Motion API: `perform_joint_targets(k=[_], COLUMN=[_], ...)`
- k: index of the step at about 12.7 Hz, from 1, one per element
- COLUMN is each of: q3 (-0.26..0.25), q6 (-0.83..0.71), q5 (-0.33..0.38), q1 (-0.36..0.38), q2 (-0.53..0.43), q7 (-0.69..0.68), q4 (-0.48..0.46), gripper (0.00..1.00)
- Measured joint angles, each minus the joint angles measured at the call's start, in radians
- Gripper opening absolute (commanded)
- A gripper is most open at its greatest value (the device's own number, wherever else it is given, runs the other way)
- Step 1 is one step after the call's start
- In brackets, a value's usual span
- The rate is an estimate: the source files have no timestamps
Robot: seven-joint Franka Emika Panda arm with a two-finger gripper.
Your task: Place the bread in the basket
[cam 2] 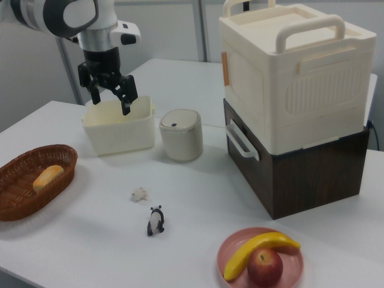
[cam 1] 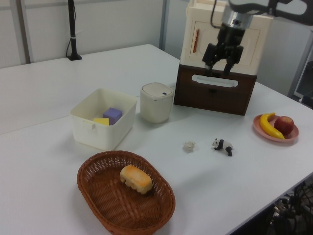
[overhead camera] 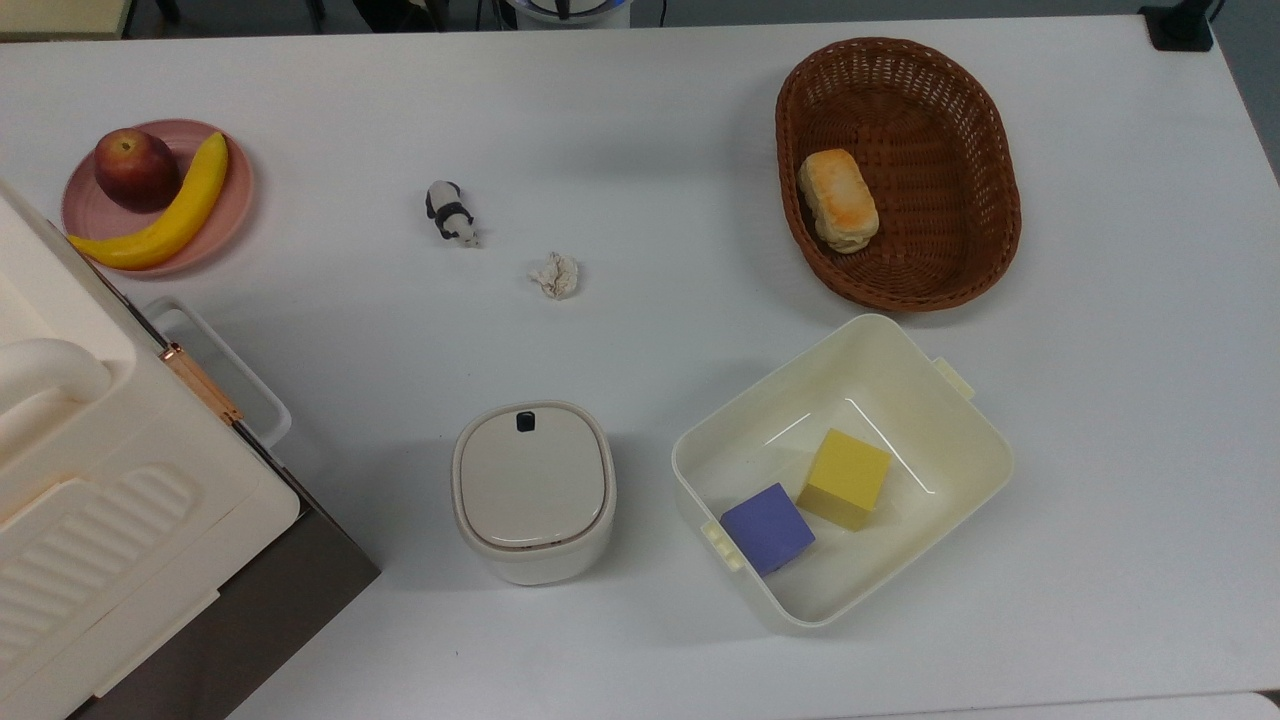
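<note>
The bread (overhead camera: 838,200) is an orange-brown toy loaf lying inside the dark woven basket (overhead camera: 950,170), against its wall on the top view's left. In the left view the bread (cam 1: 136,179) rests in the basket (cam 1: 110,205) at the near edge of the table. The right view has the bread (cam 2: 48,176) and basket (cam 2: 24,204) at far left. My gripper (cam 1: 218,71) hangs high above the table, far from the basket, in front of the cream box. It is open and empty (cam 2: 111,103).
A cream bin (overhead camera: 930,400) holds a purple cube (overhead camera: 767,527) and a yellow cube (overhead camera: 846,477). Near it stand a lidded white container (overhead camera: 533,490), a paper ball (overhead camera: 555,275), a panda toy (overhead camera: 451,212), a pink plate (overhead camera: 235,195) with fruit, and a stacked cream box (cam 2: 294,78).
</note>
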Motion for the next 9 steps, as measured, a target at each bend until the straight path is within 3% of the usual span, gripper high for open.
perform_joint_targets(k=[9], q3=[0.0], q6=[0.0], q5=[0.006], q1=[-0.003], q2=[0.005], q7=[0.005], q4=[-0.005], gripper=[1.0])
